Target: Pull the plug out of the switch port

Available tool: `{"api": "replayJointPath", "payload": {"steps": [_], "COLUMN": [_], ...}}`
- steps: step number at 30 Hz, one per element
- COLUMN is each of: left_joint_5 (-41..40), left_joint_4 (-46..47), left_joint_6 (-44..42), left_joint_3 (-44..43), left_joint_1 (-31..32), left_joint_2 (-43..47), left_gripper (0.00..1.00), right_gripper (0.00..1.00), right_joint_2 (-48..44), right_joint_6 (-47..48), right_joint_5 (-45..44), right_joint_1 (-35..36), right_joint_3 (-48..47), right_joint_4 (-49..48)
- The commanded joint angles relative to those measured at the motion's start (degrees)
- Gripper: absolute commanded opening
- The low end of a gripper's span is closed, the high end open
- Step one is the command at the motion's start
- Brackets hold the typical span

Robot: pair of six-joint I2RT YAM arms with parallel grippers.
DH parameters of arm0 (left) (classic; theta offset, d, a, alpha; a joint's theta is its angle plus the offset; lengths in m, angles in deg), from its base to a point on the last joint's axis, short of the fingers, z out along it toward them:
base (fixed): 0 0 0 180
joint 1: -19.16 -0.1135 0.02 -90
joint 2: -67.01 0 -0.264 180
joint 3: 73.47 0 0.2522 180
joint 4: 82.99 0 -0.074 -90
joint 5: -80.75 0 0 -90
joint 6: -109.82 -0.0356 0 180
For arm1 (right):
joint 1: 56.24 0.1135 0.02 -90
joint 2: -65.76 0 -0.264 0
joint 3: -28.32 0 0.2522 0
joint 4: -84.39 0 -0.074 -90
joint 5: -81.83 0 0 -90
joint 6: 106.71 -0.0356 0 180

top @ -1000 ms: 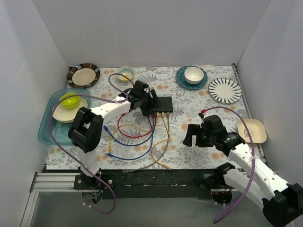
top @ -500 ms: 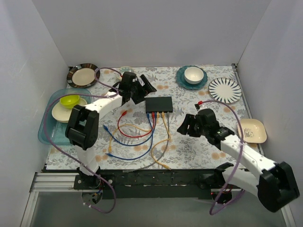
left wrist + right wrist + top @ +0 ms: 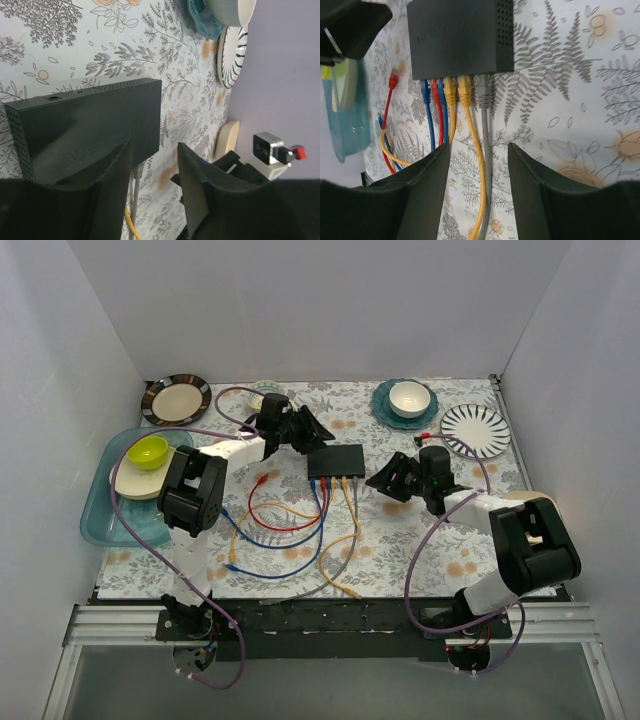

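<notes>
The black switch (image 3: 336, 459) lies flat mid-table, with several plugs (image 3: 335, 481) in the sockets along its near edge. In the right wrist view they are blue, red, blue, yellow (image 3: 450, 88), yellow (image 3: 465, 91) and grey (image 3: 482, 90), under the switch (image 3: 460, 35). My right gripper (image 3: 479, 160) is open and empty, just short of the yellow and grey cables, and sits right of the switch in the top view (image 3: 385, 483). My left gripper (image 3: 312, 430) is open and empty at the switch's far left corner. In its own view (image 3: 152, 165) the switch (image 3: 85, 120) lies beside its left finger.
Loose red, blue and yellow cables (image 3: 280, 530) loop on the floral cloth near the switch; a loose red plug (image 3: 262, 480) lies left of it. A teal tray (image 3: 100, 515) with a green bowl is left. Plates and bowls (image 3: 408, 400) stand at the back and right.
My left gripper has moved off the switch's left end and drawn back to its far left. My right gripper has moved up and left, close to the switch's right near corner.
</notes>
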Motion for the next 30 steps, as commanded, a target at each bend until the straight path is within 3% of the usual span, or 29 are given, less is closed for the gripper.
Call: {"api": "replayJointPath", "payload": {"steps": [1, 6, 13, 30], "left_joint_5": [6.35, 8.48, 7.68, 8.30], "left_joint_4": [2.75, -0.33, -4.46, -6.40], "left_joint_6": [0.76, 0.06, -0.56, -0.47], "left_joint_3": [0.14, -1.89, -3.47, -4.00], "left_joint_1": [-0.04, -0.04, -0.48, -1.01], "left_joint_2": [0.91, -2.52, -5.85, -8.24], "left_gripper": [0.32, 0.21, 0.18, 0.14], "right_gripper": [0.58, 0.58, 0.47, 0.43], "right_joint_2": [5.41, 11.75, 19.13, 28.90], "right_joint_6": [-7.27, -9.03, -13.42, -18.17], "right_joint_5": [7.59, 10.58, 12.60, 12.16], "right_joint_1": [-3.31, -3.31, -3.31, -3.22], "right_joint_3": [2.15, -0.40, -1.63, -6.99], "right_joint_4": [-18.09, -23.45, -30.04, -33.83]}}
